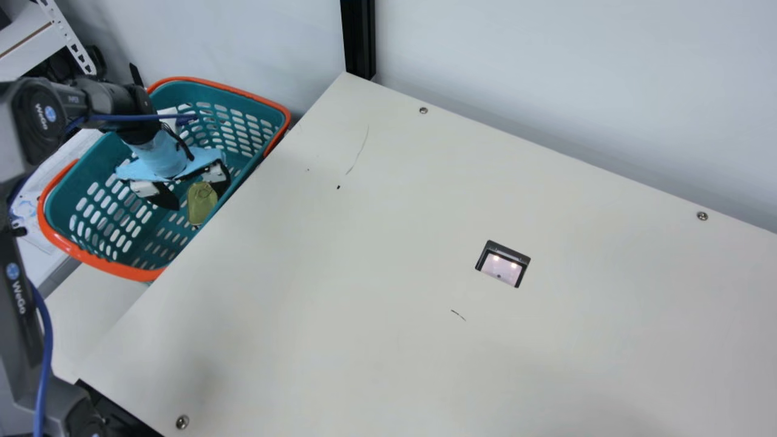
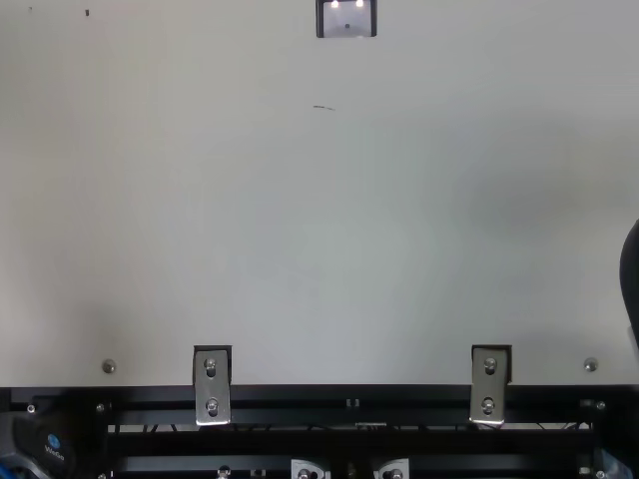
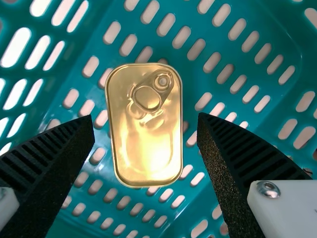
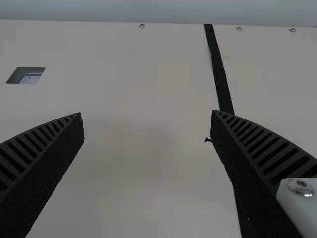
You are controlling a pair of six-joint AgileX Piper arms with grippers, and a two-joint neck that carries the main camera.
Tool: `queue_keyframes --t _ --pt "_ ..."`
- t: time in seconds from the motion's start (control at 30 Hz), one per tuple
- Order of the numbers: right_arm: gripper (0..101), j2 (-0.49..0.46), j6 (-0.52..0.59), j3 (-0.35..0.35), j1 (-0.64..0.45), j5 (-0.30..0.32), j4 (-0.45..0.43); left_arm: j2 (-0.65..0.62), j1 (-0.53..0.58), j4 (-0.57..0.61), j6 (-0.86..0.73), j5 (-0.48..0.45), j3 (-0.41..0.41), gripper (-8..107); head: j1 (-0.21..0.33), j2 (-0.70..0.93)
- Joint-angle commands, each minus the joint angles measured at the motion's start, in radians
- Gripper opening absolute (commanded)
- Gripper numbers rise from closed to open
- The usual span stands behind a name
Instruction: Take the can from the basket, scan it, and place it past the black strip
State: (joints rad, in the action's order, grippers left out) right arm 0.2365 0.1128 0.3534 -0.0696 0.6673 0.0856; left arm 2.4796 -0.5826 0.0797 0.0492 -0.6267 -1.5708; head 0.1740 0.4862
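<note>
Four ribbed fingers point(image 1: 164, 198) gape wide, the left gripper point(image 1: 199, 199) over a shiny, round-cornered golden can point(image 3: 143, 139).

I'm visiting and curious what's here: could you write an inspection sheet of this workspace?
Surface: cream table with thin dark marks, screws and a lit inset window.
Job's things: gold can in the teal basket; black strip on the table.
Clutter: what looks like a printed sheet beside the basket.
Grippers: left gripper open, can between its fingers, untouched; right gripper open over the table.
Cables: blue cable along the left arm.
Surroundings: pale wall, black post, shelf.
</note>
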Motion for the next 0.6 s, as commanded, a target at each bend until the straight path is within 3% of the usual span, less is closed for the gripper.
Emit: queue_keyframes --t 0.0,0.57 --pt "101 0.000 0.000 0.000 0.000 0.000 0.000 0.012 0.002 0.004 0.002 0.002 -0.010 90 0.040 0.011" --pt "101 0.000 0.000 0.000 0.000 0.000 0.000 0.117 0.003 0.000 0.023 0.009 -0.102 90 0.040 0.011"
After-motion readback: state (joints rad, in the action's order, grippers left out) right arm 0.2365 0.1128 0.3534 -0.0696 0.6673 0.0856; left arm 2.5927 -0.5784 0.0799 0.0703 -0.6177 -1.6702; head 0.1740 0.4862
